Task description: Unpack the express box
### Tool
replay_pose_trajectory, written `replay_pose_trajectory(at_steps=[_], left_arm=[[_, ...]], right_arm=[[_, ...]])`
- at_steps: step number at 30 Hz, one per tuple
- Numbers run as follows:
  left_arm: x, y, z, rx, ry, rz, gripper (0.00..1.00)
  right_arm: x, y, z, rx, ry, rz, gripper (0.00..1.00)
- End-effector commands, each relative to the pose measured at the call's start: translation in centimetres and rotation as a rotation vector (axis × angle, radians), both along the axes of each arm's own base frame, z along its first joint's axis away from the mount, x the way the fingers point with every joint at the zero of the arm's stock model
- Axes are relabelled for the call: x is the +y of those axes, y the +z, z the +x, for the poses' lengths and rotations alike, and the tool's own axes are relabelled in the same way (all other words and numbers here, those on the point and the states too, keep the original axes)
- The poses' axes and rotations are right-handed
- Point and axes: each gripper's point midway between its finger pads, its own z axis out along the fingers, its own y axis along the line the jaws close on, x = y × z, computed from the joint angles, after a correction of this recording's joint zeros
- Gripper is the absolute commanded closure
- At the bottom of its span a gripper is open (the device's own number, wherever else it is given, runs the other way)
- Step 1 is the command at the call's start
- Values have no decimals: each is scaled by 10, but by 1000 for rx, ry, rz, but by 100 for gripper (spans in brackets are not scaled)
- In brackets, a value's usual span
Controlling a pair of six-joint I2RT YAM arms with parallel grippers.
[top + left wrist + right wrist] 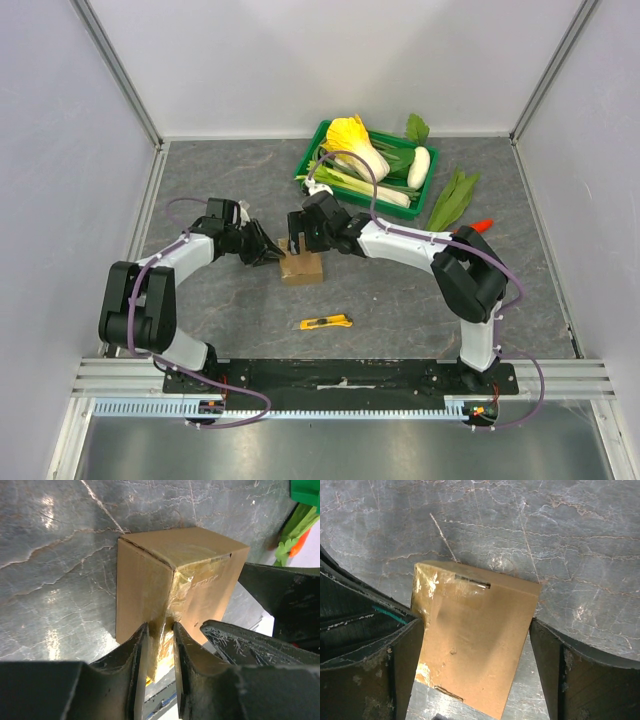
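Pinching at the left, the black two-finger left gripper [262, 245] has its scuffed matte fingers [140, 670] almost together, a thin gap only, and the glossy taped corner edge of the small brown cardboard express box [302, 268] sits in that gap (looks clamped on it). Box is plain and blocky with sharp folded edges and clear wrinkled tape over the seams [200, 570]. It stands on the dark grey marble-look tabletop [400, 300] with pale veins and some glare, roughly mid-table. Plain white walls [60, 150] with aluminium corner posts enclose the table. The black right gripper [297, 235] is spread wide over the box's far side, one finger on each side of the box [475, 640], close to its edges; contact unclear. A yellow utility knife [326, 322] lies near the box, towards the arm bases. At the back: a green plastic crate [312, 150] of vegetables, with loose green leaves [452, 200] beside it.
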Motion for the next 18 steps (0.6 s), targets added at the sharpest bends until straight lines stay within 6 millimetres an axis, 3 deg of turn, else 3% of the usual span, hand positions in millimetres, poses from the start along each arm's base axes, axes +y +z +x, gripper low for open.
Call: replay_pose_trajectory(at_steps=[1, 7, 13, 18], left_arm=[[-12, 4, -1, 36, -9, -78, 68], [-1, 12, 5, -19, -9, -4, 66], [2, 30, 10, -105, -16, 15, 54], [5, 25, 9, -108, -19, 39, 55]], right_arm=[[9, -2, 0, -1, 7, 17, 9], [1, -8, -2, -11, 42, -49, 4], [-2, -16, -9, -4, 78, -93, 2], [-12, -32, -8, 0, 61, -168, 2]])
